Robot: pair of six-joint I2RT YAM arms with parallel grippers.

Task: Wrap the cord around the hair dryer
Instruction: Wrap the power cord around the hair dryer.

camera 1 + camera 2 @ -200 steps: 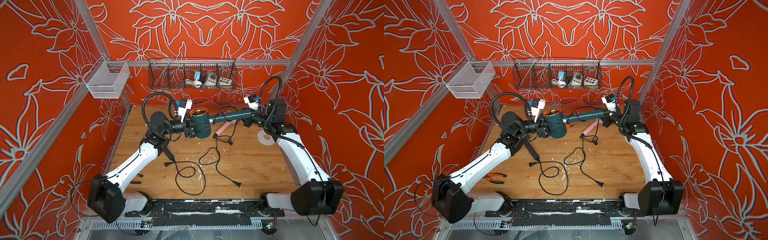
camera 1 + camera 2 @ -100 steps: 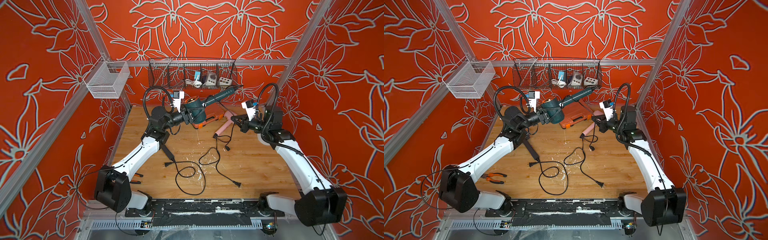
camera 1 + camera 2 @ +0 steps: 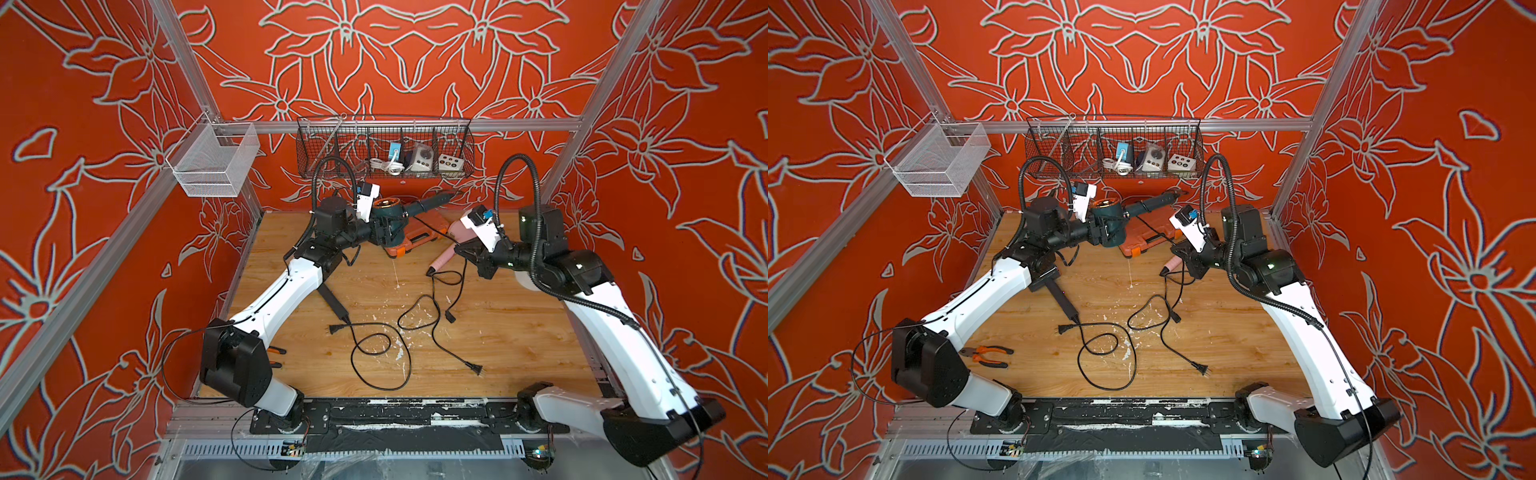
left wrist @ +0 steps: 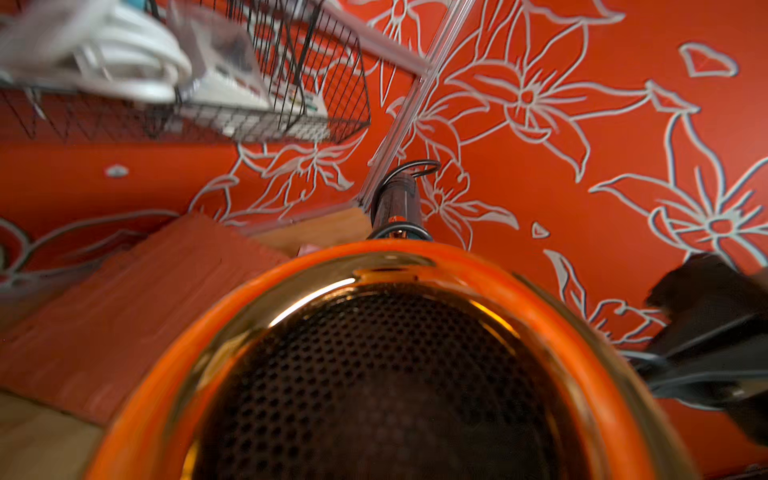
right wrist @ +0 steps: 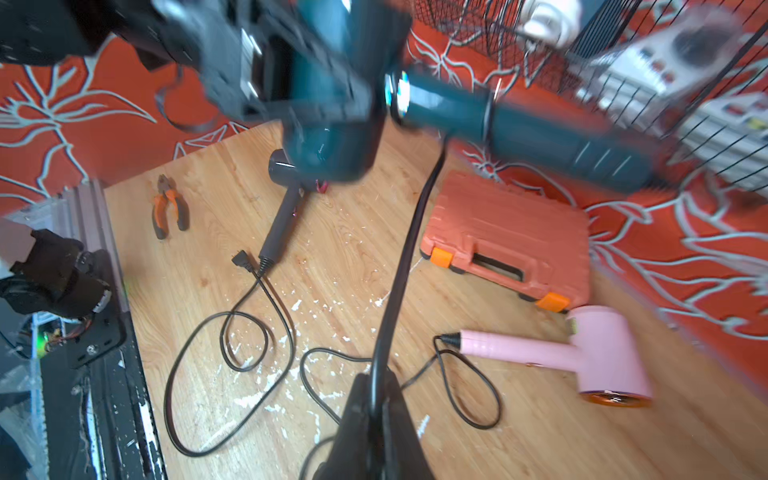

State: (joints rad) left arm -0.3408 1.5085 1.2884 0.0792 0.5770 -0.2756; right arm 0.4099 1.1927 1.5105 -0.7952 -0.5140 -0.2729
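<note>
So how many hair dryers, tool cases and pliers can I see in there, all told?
Hair dryers: 3 (teal hair dryer, pink hair dryer, dark grey hair dryer)
Tool cases: 1 (orange tool case)
Pliers: 1 (orange-handled pliers)
Total: 5

Left gripper (image 3: 380, 230) clamped the teal hair dryer (image 3: 390, 214) above the surface (image 3: 498, 332), handle toward the wire basket (image 3: 316, 141); its cord (image 3: 432, 227) ran across the orange case (image 3: 419, 242) to the right gripper (image 3: 461, 250); pink dryer (image 3: 444, 258) lay just beside; loose cords (image 3: 374, 353) lay mid-surface.
</note>
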